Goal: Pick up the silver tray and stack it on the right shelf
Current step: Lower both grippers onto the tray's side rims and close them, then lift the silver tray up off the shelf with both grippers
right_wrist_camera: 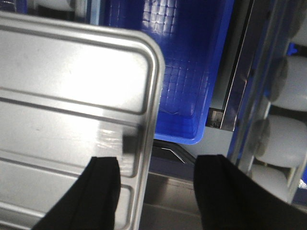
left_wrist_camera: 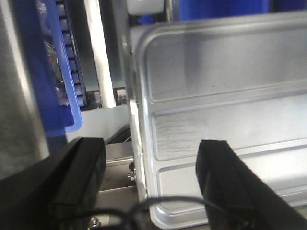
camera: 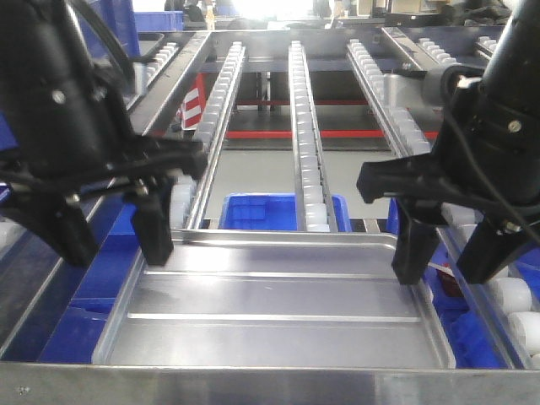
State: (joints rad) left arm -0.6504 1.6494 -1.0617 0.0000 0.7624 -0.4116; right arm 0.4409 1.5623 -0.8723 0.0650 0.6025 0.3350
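The silver tray [camera: 270,304], shiny with two long ridges, lies flat on the right shelf, just behind its broad steel front bar [camera: 270,386]. My left gripper [camera: 114,240] stands open astride the tray's left rim, one finger over the floor and one outside. In the left wrist view the rim of the tray [left_wrist_camera: 220,96] runs between the fingers of the left gripper [left_wrist_camera: 151,182]. My right gripper [camera: 451,253] is open astride the right rim. The right wrist view shows the tray [right_wrist_camera: 72,76] edge between the fingers of the right gripper [right_wrist_camera: 163,196]. Neither pair of fingers closes on the metal.
White roller rails [camera: 305,152] run back from the tray along the steel-framed rack. A blue bin [camera: 261,211] sits below the rails, and more blue bins [left_wrist_camera: 53,72] [right_wrist_camera: 187,62] lie beside each rim. Large white rollers [right_wrist_camera: 288,139] line the right frame.
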